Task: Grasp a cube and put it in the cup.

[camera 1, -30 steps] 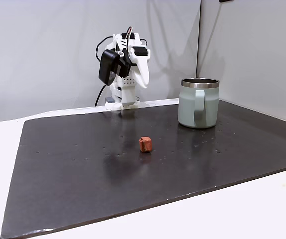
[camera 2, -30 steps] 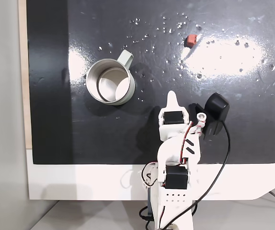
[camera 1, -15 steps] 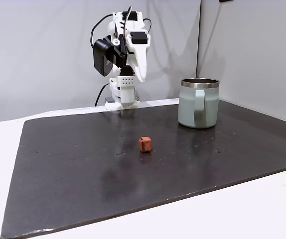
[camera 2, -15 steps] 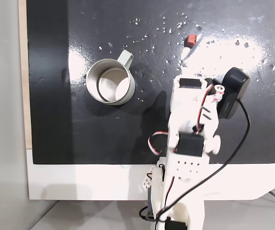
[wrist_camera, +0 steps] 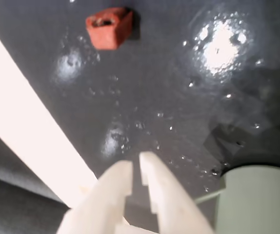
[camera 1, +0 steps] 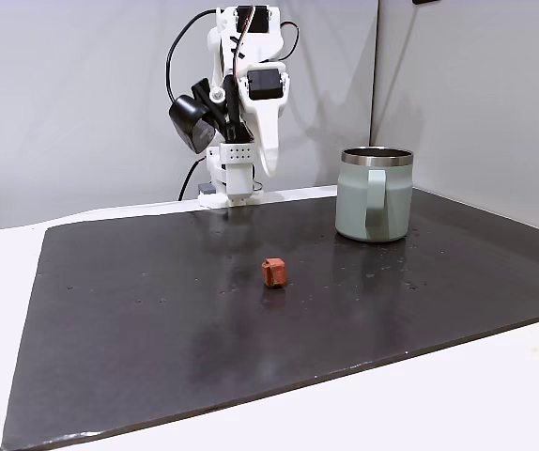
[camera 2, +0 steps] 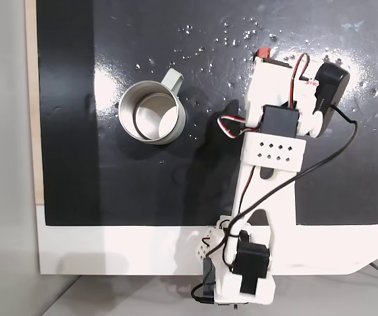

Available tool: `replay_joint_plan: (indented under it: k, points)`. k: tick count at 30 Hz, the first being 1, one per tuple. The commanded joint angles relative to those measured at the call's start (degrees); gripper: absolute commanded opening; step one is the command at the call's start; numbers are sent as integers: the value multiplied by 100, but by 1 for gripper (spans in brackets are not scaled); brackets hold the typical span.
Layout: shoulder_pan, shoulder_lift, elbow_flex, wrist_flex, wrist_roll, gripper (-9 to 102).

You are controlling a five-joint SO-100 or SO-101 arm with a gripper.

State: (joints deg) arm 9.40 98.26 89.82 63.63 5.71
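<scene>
A: Cube (camera 1: 273,272) — sits alone on the dark mat (camera 1: 157,310) covering the desk (camera 1: 495,395), well apart from the cup (camera 1: 375,194), on the side the handle faces in a fixed view. Nothing touching it.

B: Hand?

A: Hand (wrist_camera: 135,171) is raised high above the mat, pointing down. In the wrist view the two pale fingers (wrist_camera: 155,187) sit nearly together, only a thin slit between them, holding nothing. The cube (wrist_camera: 109,28) lies well ahead of the tips there; the cup's rim (wrist_camera: 257,200) is at the corner beside the fingers.

B: From above?

A: The arm (camera 2: 272,138) reaches out over the mat, covering most of the cube; just a red sliver (camera 2: 264,52) peeks past its far end. Cup (camera 2: 151,120) stands upright, mouth open, away from the arm.

B: So the step is the approach.

A: I judge so. To do it well: spread the fingers before descending, line them across two flat faces, come down straight so a fingertip doesn't nudge the small block aside.
</scene>
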Motion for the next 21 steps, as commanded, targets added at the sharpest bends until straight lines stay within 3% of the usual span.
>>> replay_joint_plan:
  k: [1, 21]
  points:
    - [79, -413, -1046, 343, 237, 0]
    - [9, -2821, -3973, 1916, 1063, 0]
